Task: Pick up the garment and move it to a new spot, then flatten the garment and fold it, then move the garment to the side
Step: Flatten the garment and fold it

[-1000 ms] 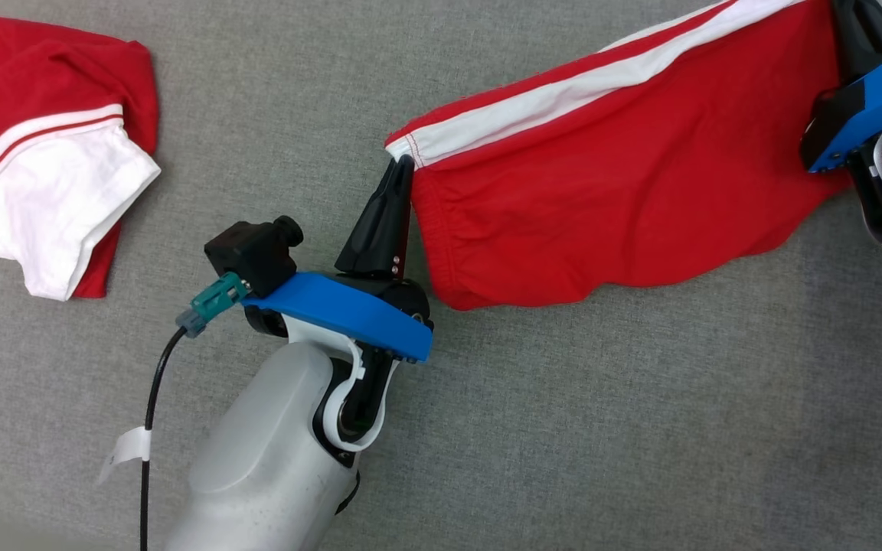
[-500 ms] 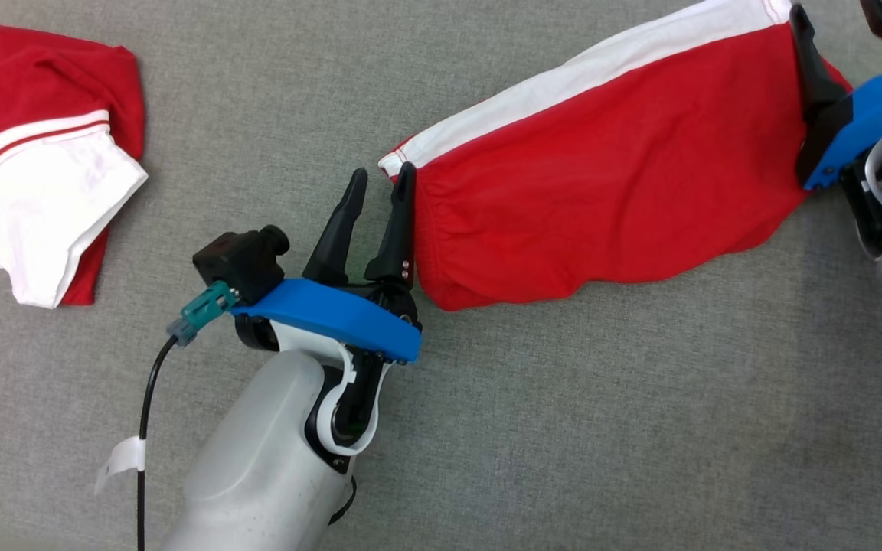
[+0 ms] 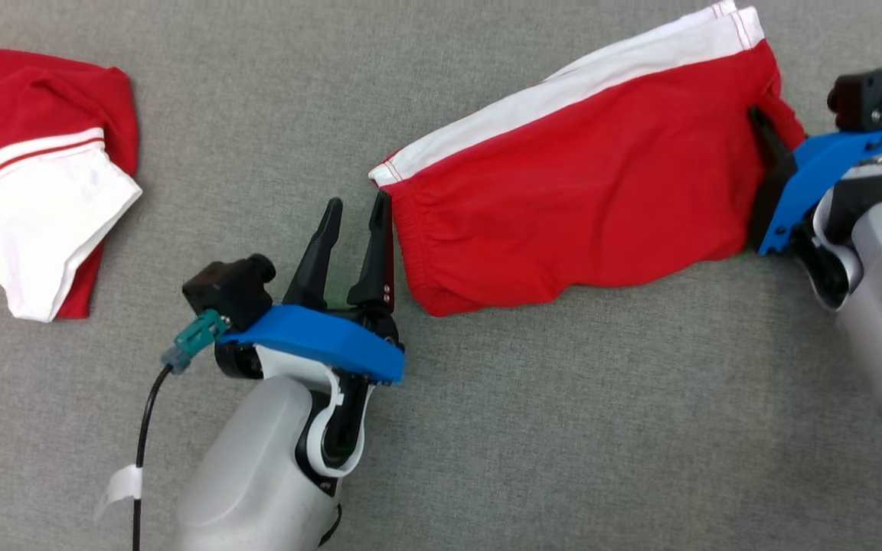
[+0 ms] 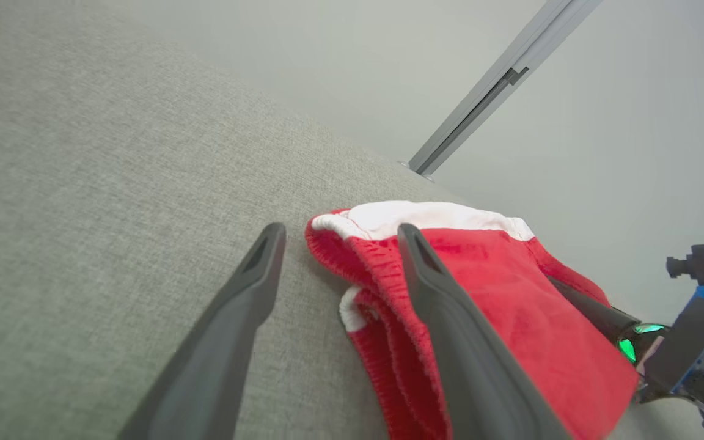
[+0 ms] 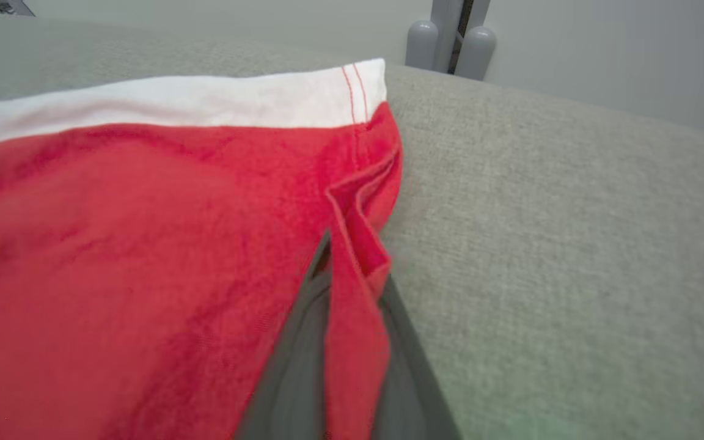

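Red garment [image 3: 586, 191], white band along far edge. Far left, other garment [image 3: 27, 191]: red and white, thin red stripe. Grey weave surface [image 3: 563, 428]. Black fingers, blue mount on left hand [image 3: 357, 205].

The head view looks almost straight down from well above the grey fabric surface [image 3: 563, 444], wide enough to take in the whole red shorts [image 3: 579, 199]; the left wrist view sits low and close at their left end, facing far and slightly right toward a pale wall [image 4: 358, 73]; the right wrist view, closer still, faces far-left from their right end; all three share the shorts.
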Motion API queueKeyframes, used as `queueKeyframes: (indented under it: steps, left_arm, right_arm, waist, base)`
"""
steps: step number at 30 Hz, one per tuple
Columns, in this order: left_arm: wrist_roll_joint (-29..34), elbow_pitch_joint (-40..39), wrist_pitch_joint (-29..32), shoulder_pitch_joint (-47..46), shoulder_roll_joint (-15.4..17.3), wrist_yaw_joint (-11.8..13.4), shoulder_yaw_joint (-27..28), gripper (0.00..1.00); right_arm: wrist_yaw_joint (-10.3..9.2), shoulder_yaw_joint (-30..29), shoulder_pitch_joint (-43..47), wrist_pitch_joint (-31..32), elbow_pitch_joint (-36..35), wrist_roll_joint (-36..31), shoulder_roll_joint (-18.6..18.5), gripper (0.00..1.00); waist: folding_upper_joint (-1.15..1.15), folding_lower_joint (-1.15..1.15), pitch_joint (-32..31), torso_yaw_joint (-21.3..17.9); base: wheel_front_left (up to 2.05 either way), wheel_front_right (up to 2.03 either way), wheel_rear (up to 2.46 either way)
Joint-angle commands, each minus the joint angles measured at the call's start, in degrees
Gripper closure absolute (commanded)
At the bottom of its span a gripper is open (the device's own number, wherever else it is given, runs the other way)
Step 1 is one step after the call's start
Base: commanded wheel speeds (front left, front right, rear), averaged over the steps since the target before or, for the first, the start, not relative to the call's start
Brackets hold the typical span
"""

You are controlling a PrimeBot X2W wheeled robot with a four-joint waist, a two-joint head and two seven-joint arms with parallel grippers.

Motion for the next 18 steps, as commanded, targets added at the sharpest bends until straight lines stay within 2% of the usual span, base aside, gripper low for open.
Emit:
queueKeyframes:
  steps: [1,5,9,18]
  left_arm:
    - [0.4,0.2,-0.2,0.7,0.0,0.1,0.4,0.0]
    - [1.6,1.0,-0.2,1.9,0.0,0.6,2.4,0.0]
    - [4.3,1.9,-0.2,4.3,0.0,1.0,5.0,0.0]
    - [9.5,3.7,-0.2,11.4,0.0,-0.3,10.6,0.0]
  right_arm:
    - [0.1,0.5,2.7,0.1,0.6,1.0,-0.7,1.0]
    - [0.06,1.4,4.8,-3.2,-1.7,5.2,-1.4,1.0]
    - [0.06,2.0,8.5,-7.0,-3.9,9.9,-0.6,1.0]
    - [0.06,4.5,18.5,-10.8,-8.3,17.1,-1.8,1.0]
  waist:
    - [0.01,0.01,-0.7,-0.5]
    - [0.01,0.01,-3.4,-1.9]
    - [0.01,0.01,-7.1,-4.1]
    - [0.01,0.01,-14.1,-7.6]
  base:
    - [0.0,0.0,0.0]
    - [0.0,0.0,0.0]
    - [0.0,0.0,0.0]
    - [0.0,0.0,0.0]
